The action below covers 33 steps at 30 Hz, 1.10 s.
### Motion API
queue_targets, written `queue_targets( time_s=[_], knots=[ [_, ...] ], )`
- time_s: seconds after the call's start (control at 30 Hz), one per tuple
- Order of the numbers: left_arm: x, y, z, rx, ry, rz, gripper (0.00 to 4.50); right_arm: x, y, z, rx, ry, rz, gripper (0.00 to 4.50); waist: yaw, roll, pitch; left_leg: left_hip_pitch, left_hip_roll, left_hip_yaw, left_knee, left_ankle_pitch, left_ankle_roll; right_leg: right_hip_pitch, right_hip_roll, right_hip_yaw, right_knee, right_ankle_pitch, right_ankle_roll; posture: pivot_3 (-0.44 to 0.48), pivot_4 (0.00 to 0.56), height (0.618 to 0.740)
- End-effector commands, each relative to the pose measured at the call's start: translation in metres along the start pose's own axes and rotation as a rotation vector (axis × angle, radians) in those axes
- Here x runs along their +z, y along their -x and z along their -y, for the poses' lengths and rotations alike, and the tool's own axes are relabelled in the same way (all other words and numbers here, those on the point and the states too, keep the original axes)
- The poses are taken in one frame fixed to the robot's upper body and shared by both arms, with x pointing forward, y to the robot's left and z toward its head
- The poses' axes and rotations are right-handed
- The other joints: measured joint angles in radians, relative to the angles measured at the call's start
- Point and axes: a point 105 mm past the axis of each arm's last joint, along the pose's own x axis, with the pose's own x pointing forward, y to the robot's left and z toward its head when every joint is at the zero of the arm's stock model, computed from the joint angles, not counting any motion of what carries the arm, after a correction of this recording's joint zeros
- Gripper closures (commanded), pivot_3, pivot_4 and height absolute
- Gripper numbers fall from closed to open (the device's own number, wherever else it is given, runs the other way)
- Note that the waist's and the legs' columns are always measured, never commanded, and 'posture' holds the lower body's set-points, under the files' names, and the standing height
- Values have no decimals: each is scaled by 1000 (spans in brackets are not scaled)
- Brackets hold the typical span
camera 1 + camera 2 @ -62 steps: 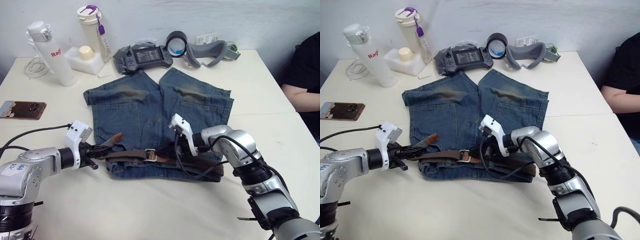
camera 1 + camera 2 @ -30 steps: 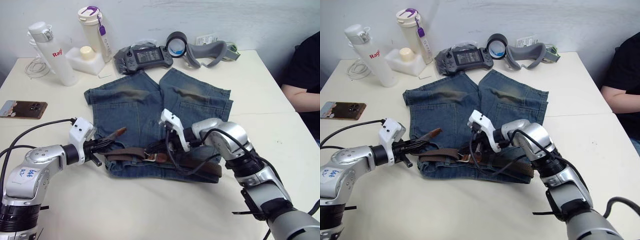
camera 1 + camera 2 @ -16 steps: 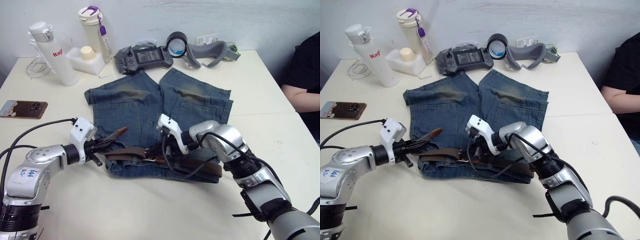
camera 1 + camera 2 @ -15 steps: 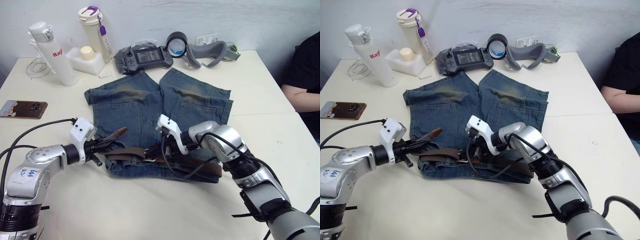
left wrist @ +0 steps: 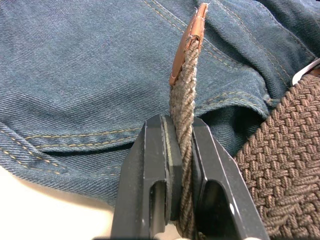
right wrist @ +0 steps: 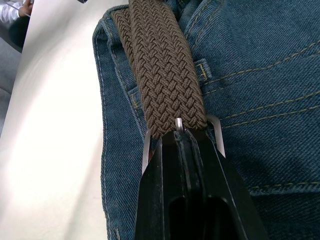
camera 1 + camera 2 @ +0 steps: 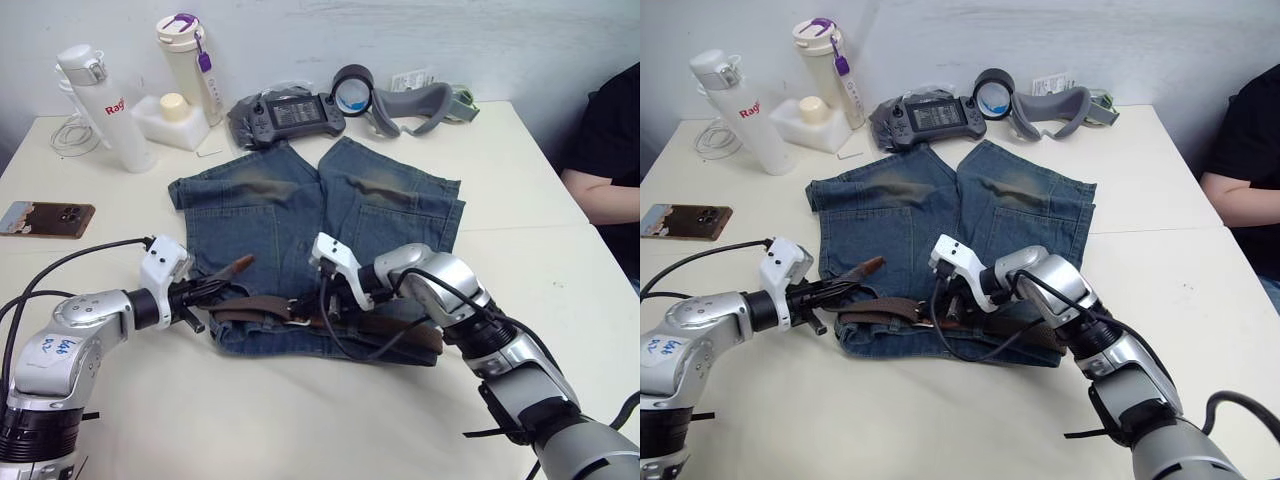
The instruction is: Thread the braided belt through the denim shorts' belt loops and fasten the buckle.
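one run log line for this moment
left gripper: shut on belt tip | right gripper: shut at buckle | braided belt across denim shorts waistband

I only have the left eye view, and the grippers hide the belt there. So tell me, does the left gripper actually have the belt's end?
Observer: Yes. In the left wrist view the left gripper is shut on the braided belt edge-on, with the leather tip past its fingers.
Operator: And the right one?
Observer: The right wrist view shows the right gripper shut on the buckle, with silver frame showing on both sides of its fingers.
Operator: Any loop nearby?
Observer: One belt loop sits at the strap on the denim shorts. The strap's lower layer seems to run through it, the upper layer over it.
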Motion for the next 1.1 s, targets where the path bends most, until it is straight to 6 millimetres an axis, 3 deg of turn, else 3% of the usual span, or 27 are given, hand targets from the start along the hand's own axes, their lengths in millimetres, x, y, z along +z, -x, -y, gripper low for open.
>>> queue_targets(
  time_s=[0.03, 0.23, 0.4, 0.67, 0.8, 1.1],
  knots=[
    [3, -2, 5, -24, -16, 20, 4500, -15, -19, -5, 19, 22, -114, 4464, -2, 0, 0, 1, 0, 0, 0, 0, 0, 0, 0, 0, 1, 0, 0, 0, 150, 740],
    [6, -5, 5, -36, -19, 27, 4500, -41, -25, -4, 23, 102, -320, 4464, -6, -2, -6, 2, 1, 1, 0, 0, 0, 0, 0, 0, 2, 0, 0, 0, 150, 740],
    [16, -7, 6, -65, -8, 58, 4500, -53, -29, 12, -34, 152, -447, 4464, -7, -3, -15, 5, 1, 1, 0, -1, 0, 2, 0, 0, 3, 0, 0, 0, 150, 740],
    [46, -8, 18, -161, 92, 157, 4500, -80, -41, 20, -34, 209, -604, 4464, -26, -1, -37, 34, 2, 2, -12, -5, -7, 23, 0, 0, -1, -1, -1, 0, 150, 740],
    [67, -10, 22, -264, 238, 236, 4500, -95, -47, 18, -8, 241, -657, 4464, -25, 6, -52, 37, 2, 1, -12, -7, -9, 24, 0, 0, -1, -2, -3, 0, 150, 740],
    [128, -14, 6, -435, 394, 331, 4500, -126, -49, 15, 34, 354, -770, 4464, -26, 6, -61, 52, 2, 0, -16, -14, -15, 39, 1, 0, -8, -3, -3, 0, 150, 740]
  ],
)
